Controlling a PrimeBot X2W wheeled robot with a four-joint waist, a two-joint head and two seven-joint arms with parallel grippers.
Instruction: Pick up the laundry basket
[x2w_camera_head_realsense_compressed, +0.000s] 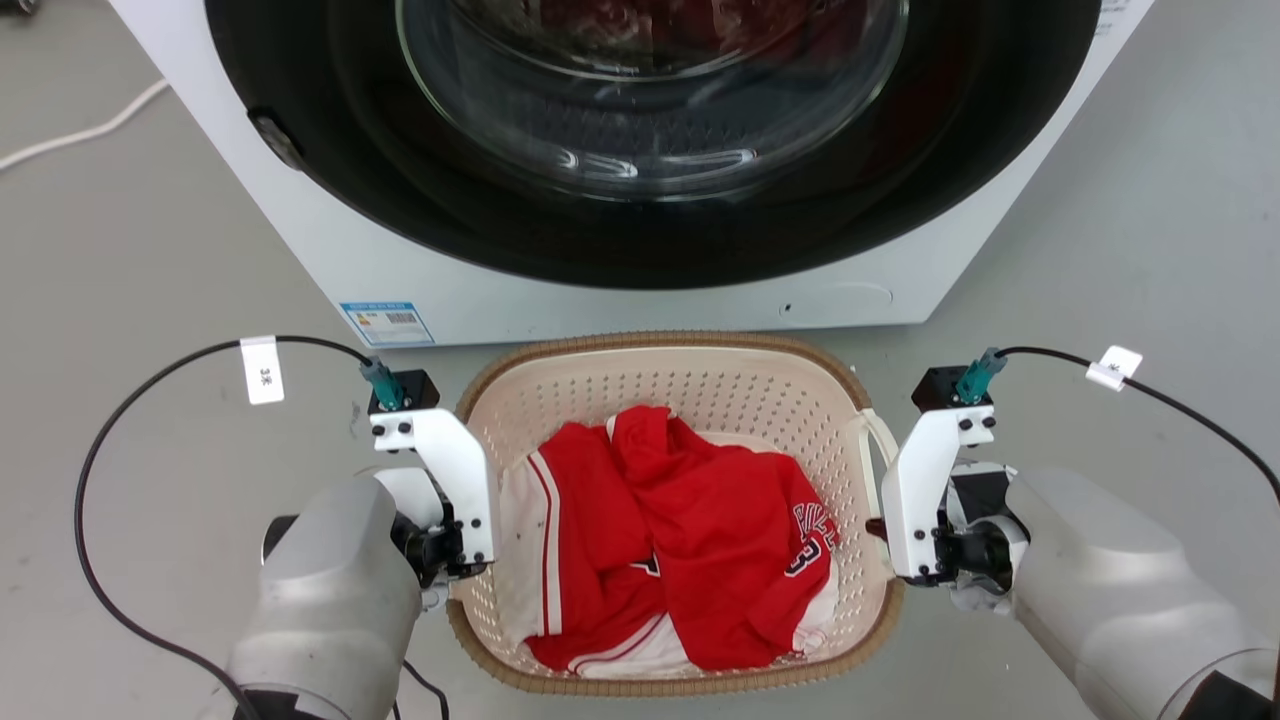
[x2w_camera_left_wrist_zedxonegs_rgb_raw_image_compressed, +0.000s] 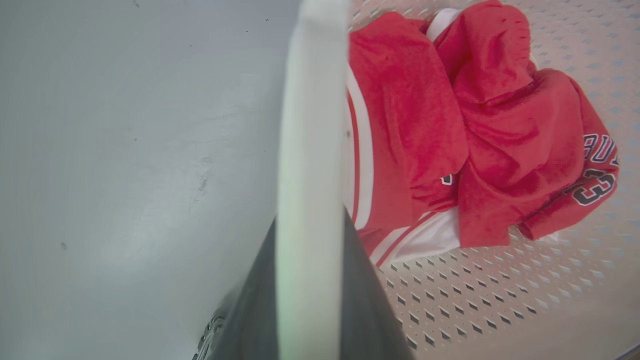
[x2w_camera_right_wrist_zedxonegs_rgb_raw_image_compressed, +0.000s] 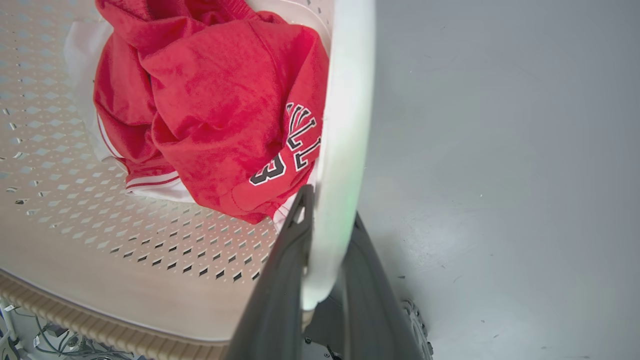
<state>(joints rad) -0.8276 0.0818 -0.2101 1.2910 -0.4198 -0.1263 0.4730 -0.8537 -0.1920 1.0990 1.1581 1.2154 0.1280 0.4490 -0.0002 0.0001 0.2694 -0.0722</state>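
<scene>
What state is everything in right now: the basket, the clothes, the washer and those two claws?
laundry basket: upright, clothes inside.
red jersey: crumpled, lying in the basket.
washing machine: door looks shut.
left gripper: shut on the left handle.
right gripper: shut on the right handle.

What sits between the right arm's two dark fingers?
The white side handle of the laundry basket, flanked by both fingers, seen in the right wrist view.
</scene>
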